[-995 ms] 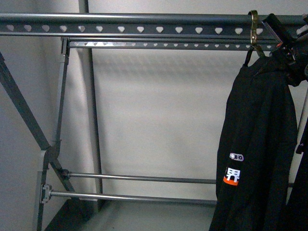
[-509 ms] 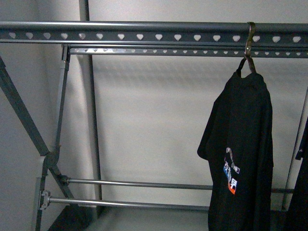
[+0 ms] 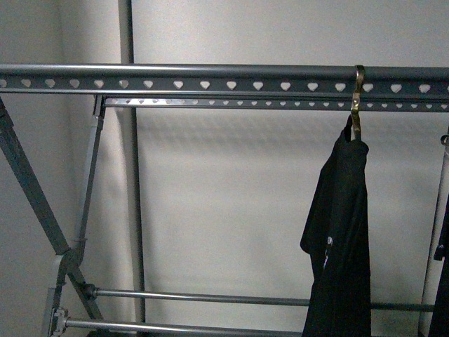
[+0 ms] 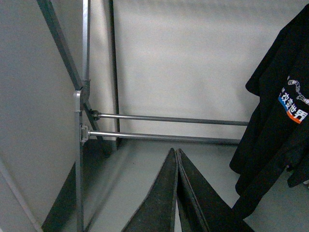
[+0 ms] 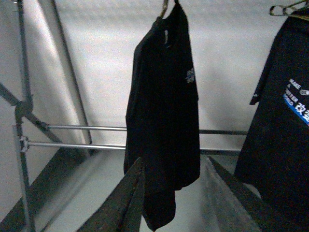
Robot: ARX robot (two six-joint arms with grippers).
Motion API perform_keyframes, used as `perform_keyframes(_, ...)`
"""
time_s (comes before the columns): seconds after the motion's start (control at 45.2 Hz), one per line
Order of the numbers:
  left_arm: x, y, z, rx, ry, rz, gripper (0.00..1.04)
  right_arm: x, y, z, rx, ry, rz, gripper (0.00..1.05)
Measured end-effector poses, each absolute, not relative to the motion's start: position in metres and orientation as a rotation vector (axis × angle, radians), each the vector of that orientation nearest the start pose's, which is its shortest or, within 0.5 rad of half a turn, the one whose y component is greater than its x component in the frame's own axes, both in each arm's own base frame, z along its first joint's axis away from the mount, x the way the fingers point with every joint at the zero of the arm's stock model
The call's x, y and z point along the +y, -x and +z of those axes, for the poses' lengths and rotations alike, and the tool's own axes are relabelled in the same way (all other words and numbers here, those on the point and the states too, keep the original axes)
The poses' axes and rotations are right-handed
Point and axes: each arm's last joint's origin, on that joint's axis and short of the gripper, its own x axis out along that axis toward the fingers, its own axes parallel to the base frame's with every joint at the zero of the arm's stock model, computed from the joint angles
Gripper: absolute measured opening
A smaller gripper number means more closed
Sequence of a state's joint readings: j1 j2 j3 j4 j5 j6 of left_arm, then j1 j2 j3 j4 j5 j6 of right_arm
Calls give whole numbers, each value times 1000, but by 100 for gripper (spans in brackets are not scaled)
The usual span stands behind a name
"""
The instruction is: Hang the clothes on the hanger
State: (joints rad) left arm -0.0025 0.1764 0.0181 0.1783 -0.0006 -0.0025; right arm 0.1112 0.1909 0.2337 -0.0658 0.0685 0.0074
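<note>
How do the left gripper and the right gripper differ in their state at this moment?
The left gripper has its fingers pressed together, while the right gripper has its fingers spread apart. The T-shirt hangs off to one side of the left gripper, whereas the same T-shirt hangs straight ahead of the right gripper's gap. Both hold nothing.

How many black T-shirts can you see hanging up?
2. One black T-shirt hangs from a brass-coloured coat hanger hooked on the grey rack's top rail. A second black T-shirt hangs beside it, partly cut off; more may be out of view.
</note>
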Motion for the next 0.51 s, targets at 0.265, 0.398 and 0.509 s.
perform_keyframes(0.265,0,-97,170,-15,2,-2,4,0,-98,196,9,-1,2,2)
perform_keyframes(0.398,0,-97,170,-16,2,-2,4,0,-98,190,3,-1,2,2)
perform_keyframes(0.509,0,-97,170,-17,2,-2,4,0,-98,184,4,-1,2,2)
